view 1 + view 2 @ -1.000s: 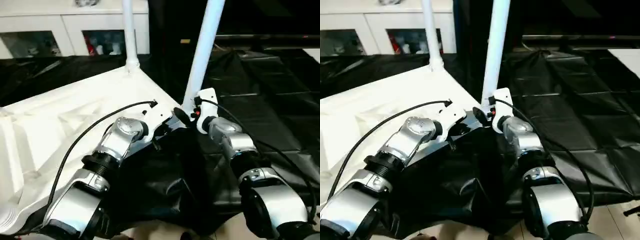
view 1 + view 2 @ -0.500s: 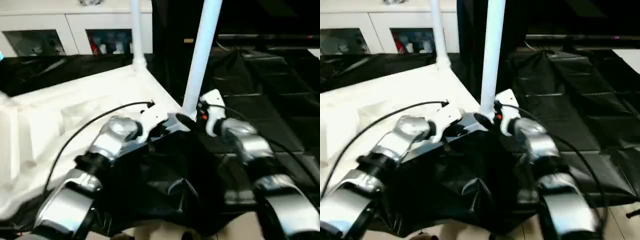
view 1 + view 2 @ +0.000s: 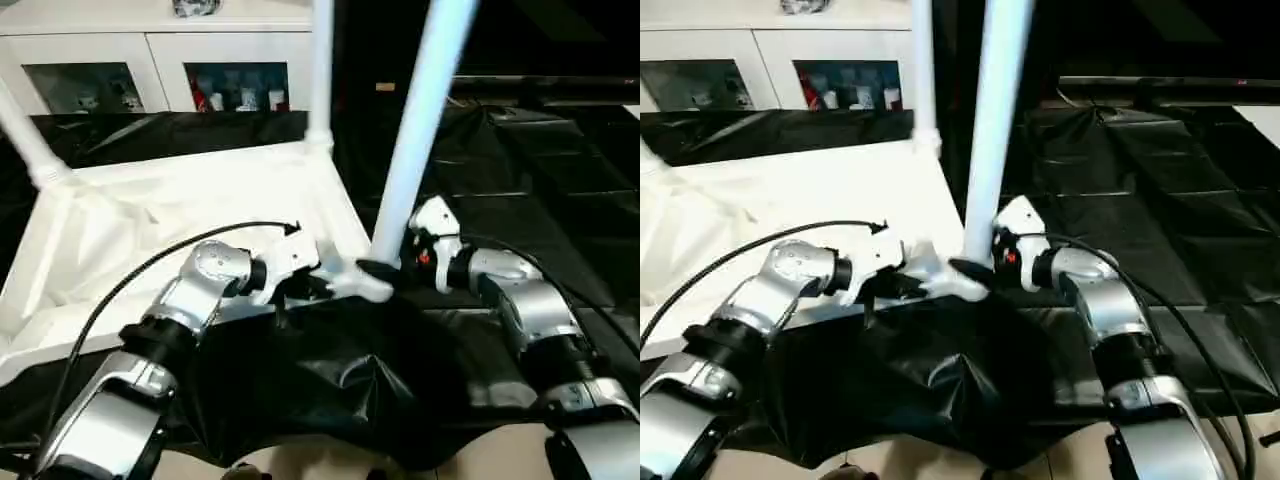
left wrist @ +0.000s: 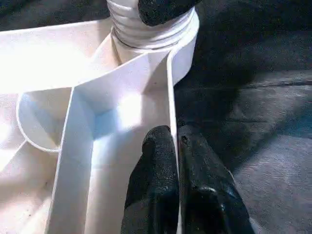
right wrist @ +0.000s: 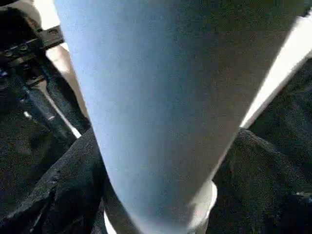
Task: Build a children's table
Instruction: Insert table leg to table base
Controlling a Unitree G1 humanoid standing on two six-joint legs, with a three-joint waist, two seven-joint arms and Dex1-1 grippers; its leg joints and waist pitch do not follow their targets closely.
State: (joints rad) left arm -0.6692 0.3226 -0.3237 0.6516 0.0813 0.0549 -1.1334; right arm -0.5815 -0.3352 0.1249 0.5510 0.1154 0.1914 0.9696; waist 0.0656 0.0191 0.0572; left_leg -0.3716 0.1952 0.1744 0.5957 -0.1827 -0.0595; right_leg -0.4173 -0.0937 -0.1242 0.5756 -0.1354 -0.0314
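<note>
I pinch the rim of the tabletop (image 4: 83,146) with my left gripper (image 4: 171,141) to steady it upside down on the black sheet (image 3: 560,190); my right gripper (image 3: 385,270) clasps the near leg (image 3: 415,140) at its corner socket (image 4: 151,29), likely seating it.

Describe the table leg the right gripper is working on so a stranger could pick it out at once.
Start at the white upturned tabletop on the black sheet. Three white legs rise from its corners; take the leg at the near corner, between the two silver arms. It looks thickest, and the right gripper is at its base.
</note>
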